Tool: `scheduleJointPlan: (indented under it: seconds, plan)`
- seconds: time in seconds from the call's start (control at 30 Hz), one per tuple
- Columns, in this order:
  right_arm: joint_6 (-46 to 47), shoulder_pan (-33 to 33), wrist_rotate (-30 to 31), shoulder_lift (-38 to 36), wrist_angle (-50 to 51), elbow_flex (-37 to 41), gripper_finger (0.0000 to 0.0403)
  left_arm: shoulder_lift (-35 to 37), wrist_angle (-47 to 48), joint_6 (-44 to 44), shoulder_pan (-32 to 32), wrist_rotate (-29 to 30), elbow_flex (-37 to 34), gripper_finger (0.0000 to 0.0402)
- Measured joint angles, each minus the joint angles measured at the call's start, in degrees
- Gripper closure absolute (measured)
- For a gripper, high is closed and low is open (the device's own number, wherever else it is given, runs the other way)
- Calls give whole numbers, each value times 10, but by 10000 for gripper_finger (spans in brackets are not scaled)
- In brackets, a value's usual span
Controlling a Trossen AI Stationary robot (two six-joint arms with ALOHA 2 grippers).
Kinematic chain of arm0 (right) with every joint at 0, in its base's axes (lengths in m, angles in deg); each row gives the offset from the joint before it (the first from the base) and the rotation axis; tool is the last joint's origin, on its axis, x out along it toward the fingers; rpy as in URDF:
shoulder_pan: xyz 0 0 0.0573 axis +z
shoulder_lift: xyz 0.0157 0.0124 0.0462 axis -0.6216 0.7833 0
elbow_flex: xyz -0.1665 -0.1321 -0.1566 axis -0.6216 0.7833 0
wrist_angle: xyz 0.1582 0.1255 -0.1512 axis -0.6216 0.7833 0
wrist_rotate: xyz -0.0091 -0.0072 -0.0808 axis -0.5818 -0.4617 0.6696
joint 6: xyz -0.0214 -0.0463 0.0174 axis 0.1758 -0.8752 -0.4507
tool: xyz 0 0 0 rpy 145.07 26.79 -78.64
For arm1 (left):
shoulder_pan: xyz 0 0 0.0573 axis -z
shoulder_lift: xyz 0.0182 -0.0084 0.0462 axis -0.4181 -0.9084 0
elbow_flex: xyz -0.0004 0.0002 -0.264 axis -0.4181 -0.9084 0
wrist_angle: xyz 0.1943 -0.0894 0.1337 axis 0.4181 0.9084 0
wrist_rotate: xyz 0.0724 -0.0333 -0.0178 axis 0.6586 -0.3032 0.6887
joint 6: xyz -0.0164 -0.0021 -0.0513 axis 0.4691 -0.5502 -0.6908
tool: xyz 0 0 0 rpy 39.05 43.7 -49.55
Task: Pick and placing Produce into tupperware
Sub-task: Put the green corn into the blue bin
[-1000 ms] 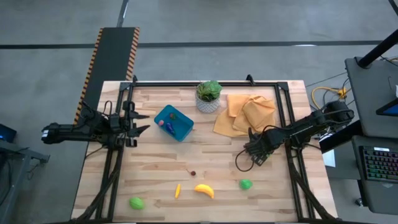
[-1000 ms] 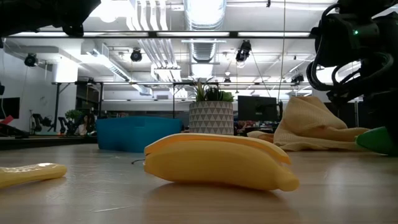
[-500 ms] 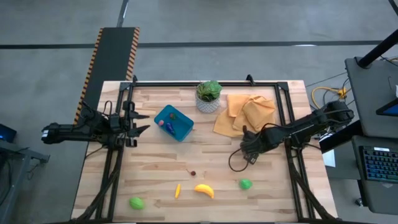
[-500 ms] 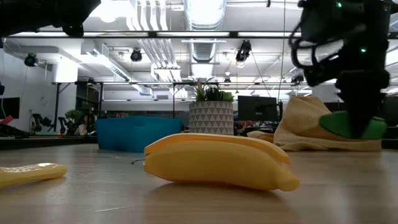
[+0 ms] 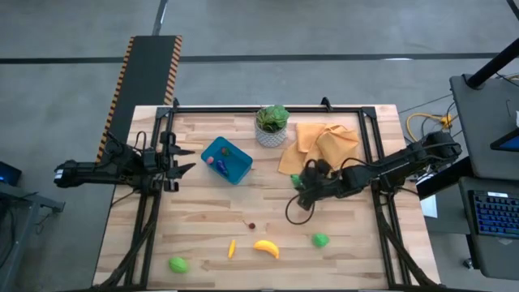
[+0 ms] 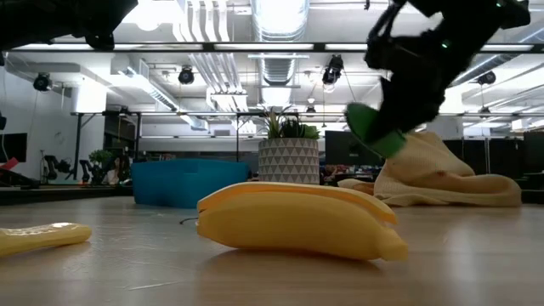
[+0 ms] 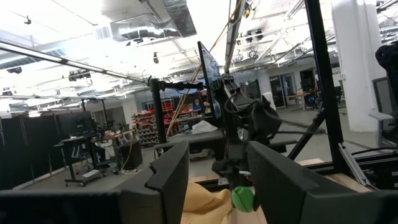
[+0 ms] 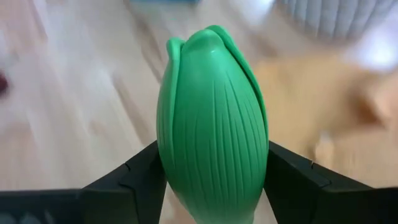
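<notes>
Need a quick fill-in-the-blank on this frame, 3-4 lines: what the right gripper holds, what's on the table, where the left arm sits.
1. The right gripper is shut on a ribbed ______ vegetable, lifted off the table.
2. The blue container sits beside a plant in a ______ pot.
3. The long yellow fruit lying closest to the low camera is a ______.
4. The left gripper waits at the table's ______ edge, holding nothing.

Missing words: green; white; banana; left

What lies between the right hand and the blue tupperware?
Only bare wood table separates the right hand, gripping a green vegetable, from the tupperware, per the high view.
</notes>
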Motion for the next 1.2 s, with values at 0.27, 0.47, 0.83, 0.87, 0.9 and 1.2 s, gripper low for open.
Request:
scheduleJointPlan:
  seconds: [0.27,0.47,0.83,0.87,0.9,1.2]
  plan:
    - [-117,-1,65,0,-137,0,186,0,0,0,0,0,0,250]
    - [-160,-1,53,0,-177,3,186,0,0,0,0,0,0,250]
    - [-284,-80,-114,47,-393,7,186,0,-6,-2,0,0,0,250]
    - [-287,-91,-131,57,-407,3,186,1,-6,-3,0,0,0,250]
    - [-290,-101,-144,68,-415,-3,186,1,-6,-3,0,0,0,250]
    - [-328,-173,-258,188,-407,-118,186,1,-5,-3,0,0,0,250]
